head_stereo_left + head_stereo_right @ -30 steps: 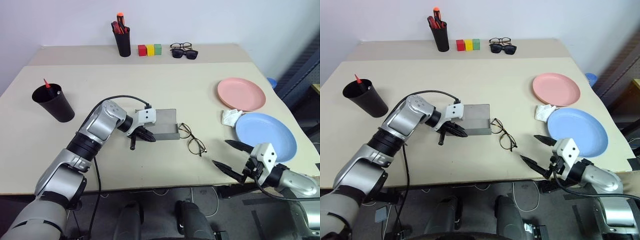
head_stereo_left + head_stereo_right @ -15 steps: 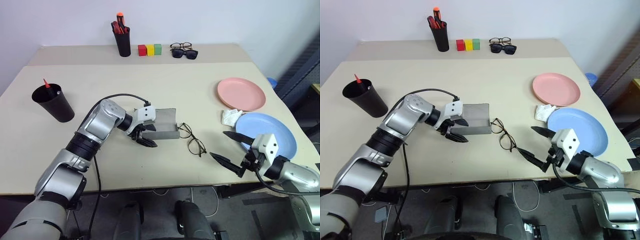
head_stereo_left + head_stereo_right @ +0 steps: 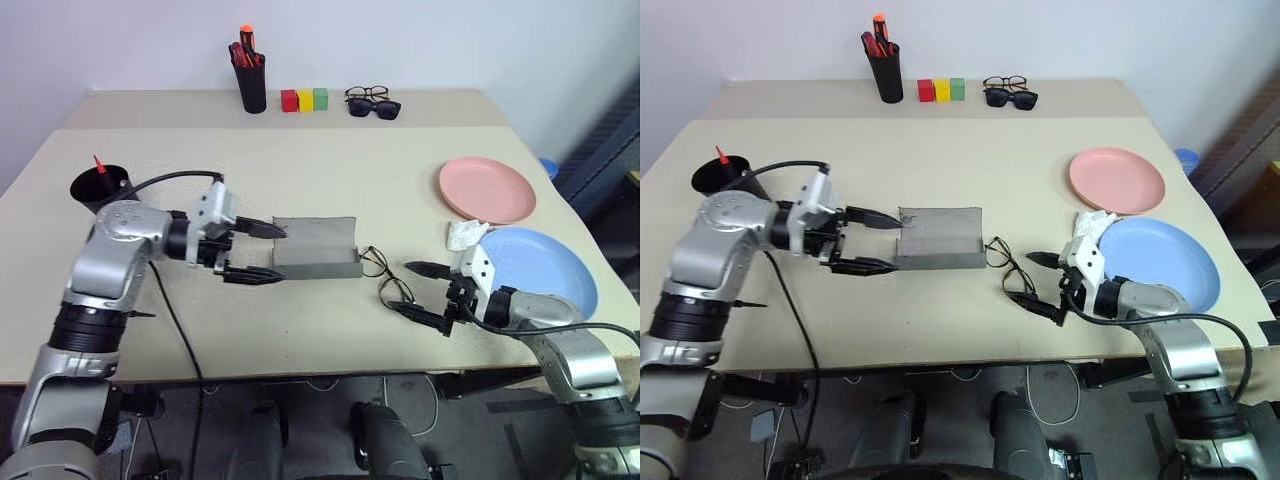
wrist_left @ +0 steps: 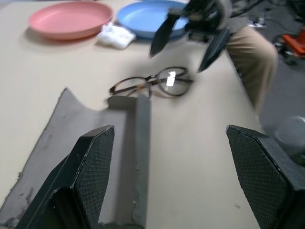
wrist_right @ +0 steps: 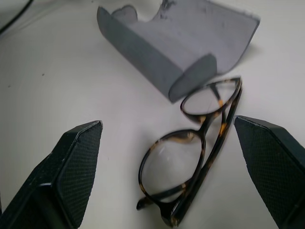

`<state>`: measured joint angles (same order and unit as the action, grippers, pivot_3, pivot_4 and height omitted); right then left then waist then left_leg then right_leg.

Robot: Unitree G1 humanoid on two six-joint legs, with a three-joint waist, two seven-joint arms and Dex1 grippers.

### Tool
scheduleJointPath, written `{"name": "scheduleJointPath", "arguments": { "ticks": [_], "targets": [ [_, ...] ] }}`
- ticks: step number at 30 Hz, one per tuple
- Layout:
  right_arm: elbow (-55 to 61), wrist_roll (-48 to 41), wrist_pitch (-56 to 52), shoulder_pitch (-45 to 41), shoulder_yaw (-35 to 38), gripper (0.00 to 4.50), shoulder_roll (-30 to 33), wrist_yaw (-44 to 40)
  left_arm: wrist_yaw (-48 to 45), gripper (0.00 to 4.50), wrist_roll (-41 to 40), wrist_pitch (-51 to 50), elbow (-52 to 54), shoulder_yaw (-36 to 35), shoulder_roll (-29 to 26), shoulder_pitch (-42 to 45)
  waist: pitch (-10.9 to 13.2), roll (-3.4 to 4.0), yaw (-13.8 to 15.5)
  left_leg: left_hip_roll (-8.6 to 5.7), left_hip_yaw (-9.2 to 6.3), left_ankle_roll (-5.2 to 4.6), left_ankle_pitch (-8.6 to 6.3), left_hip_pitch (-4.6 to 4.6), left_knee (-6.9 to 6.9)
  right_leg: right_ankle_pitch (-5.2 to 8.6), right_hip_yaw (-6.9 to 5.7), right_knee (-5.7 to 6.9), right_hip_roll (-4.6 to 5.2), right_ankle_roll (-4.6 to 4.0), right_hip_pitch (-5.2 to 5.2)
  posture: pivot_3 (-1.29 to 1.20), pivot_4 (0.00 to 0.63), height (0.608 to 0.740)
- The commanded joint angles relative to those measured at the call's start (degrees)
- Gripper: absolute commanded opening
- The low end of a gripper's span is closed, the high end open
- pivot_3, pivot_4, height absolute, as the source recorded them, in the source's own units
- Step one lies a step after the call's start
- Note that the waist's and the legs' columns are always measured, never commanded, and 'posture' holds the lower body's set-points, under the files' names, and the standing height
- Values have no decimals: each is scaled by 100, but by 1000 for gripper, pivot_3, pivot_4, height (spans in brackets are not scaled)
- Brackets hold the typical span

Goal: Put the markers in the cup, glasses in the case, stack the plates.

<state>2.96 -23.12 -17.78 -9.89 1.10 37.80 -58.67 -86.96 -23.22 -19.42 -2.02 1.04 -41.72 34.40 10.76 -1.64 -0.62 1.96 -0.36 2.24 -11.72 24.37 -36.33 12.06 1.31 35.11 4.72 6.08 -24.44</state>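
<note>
Plates first, operator: blue plate [image 3: 545, 280] lies right of the case, near the table's [image 3: 330, 170] right edge; pink plate [image 3: 485, 188] is just behind it, apart and unstacked, with a crumpled white wad [image 3: 463, 236] between them.

Case [image 3: 315, 250], your landmark, sits mid-table with its long axis running left to right. Its flap lies open and flat toward the far side; the raised box wall faces the near edge.

Cup [image 3: 100, 187] stands upright well left of the case, close to the table's left edge and partly hidden behind the left arm. A red marker tip pokes from it; you can't make out a second marker.

Left gripper [image 3: 250, 251] hovers just left of the case, pointing at it, fingers spread wide, nothing between them. Right gripper [image 3: 422, 290] hangs right of the case, fingers also spread wide and empty, pointing at the glasses.

Glasses [image 3: 388, 277] lie folded just off the case's right end, one lens nearly touching its corner, long axis slanting from there toward the near edge. Bare tabletop lies in front of and behind them.
</note>
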Motion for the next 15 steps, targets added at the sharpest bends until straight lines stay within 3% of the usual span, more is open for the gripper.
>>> {"name": "scheduleJointPath", "arguments": {
  "ticks": [1, 6, 15],
  "targets": [
    [-446, 153, 234, -272, -101, 4500, -11, -198, -494, 3813, -615, 236, 162, -194, -374, -262, 0, 0, -14, 1, 0, 0, 0, -1, 2, 0, 0, 1, -1, 0, 0, 0, 150, 740],
    [-1116, 315, 505, -556, -250, 4500, -124, -441, -554, 3813, -1356, 223, 370, -40, -1005, -765, 2, 3, -41, 5, 1, 0, 0, -8, 11, 0, 0, 6, -4, 0, -4, 0, 150, 740],
    [-1699, 449, 685, -1021, -445, 4500, -347, -700, -554, 3813, -1374, 364, 523, 82, -969, -942, 2, 4, -20, 4, 2, 0, 0, -7, 10, 0, 0, 5, -4, 0, -3, 0, 150, 740]
  ]
}}
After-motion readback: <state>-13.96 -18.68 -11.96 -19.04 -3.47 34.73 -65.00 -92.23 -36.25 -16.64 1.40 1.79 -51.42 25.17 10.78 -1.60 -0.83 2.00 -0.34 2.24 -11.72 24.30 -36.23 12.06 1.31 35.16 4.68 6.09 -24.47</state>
